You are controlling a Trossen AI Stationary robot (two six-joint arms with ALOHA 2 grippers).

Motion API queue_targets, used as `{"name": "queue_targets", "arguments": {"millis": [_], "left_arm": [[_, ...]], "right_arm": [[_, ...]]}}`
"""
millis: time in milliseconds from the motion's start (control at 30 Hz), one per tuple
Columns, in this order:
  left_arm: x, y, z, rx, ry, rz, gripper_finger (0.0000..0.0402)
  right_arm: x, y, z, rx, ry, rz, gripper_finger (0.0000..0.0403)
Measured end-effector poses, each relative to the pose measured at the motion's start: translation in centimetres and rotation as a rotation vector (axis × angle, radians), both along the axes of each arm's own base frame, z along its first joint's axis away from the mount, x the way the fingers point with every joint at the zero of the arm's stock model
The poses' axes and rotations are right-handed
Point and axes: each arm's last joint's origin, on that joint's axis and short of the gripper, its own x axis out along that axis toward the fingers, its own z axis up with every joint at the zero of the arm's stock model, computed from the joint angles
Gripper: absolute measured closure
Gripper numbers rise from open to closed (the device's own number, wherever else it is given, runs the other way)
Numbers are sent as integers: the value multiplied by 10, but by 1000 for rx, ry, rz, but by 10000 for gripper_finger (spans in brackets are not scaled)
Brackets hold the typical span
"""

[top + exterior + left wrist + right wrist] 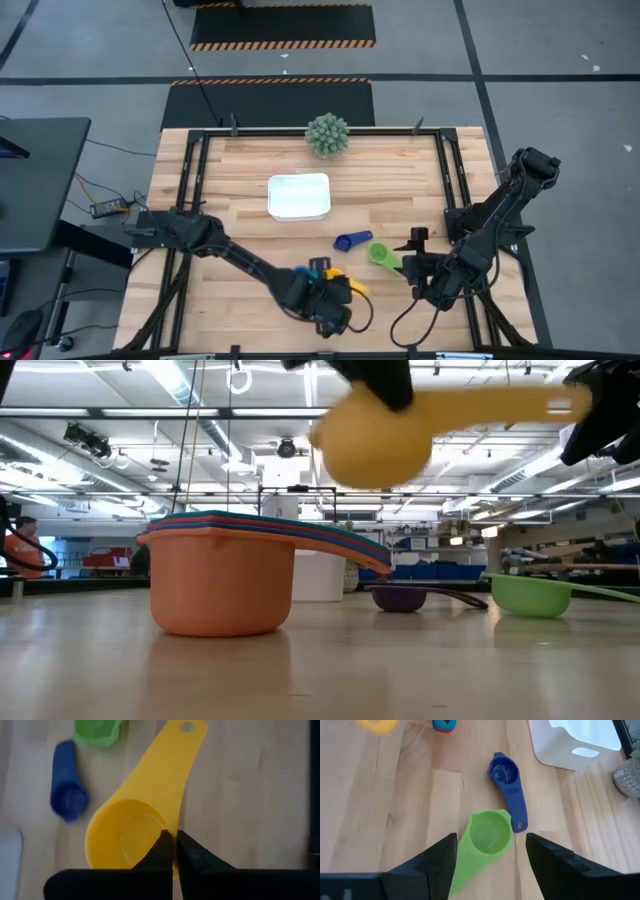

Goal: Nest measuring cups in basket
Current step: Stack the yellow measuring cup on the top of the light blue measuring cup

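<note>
Looking down from the high view, the white basket (pixel 298 197) is seen mid-table, with the dark blue cup (pixel 351 241) and green cup (pixel 381 255) lying near the right gripper (pixel 417 272). At table height, a nested cup stack (pixel 222 578) is shown resting on the wood. By the left wrist view, the left gripper (pixel 173 851) is clamped on the yellow cup (pixel 131 832). From the right wrist, wide-spread fingers (pixel 438 857) are seen flanking the green cup.

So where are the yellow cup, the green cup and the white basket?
yellow cup (pixel 125 837), left wrist view, on its bowl.
green cup (pixel 487 834), right wrist view, inside its bowl.
white basket (pixel 298 213), high view, on its near rim.
</note>
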Motion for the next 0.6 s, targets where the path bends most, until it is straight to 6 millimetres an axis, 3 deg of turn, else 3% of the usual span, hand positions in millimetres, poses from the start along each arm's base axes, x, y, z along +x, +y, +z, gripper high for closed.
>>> {"name": "queue_targets", "arguments": {"millis": [233, 367, 600], "left_arm": [[-31, -24, 0, -52, 65, 204, 395], [-48, -28, -6, 37, 100, 312, 395], [-50, -27, -7, 78, 69, 355, 395]], "right_arm": [[1, 2, 1, -3, -12, 20, 159], [5, 5, 3, 6, -36, 62, 159], [7, 10, 4, 40, -44, 102, 159]]}}
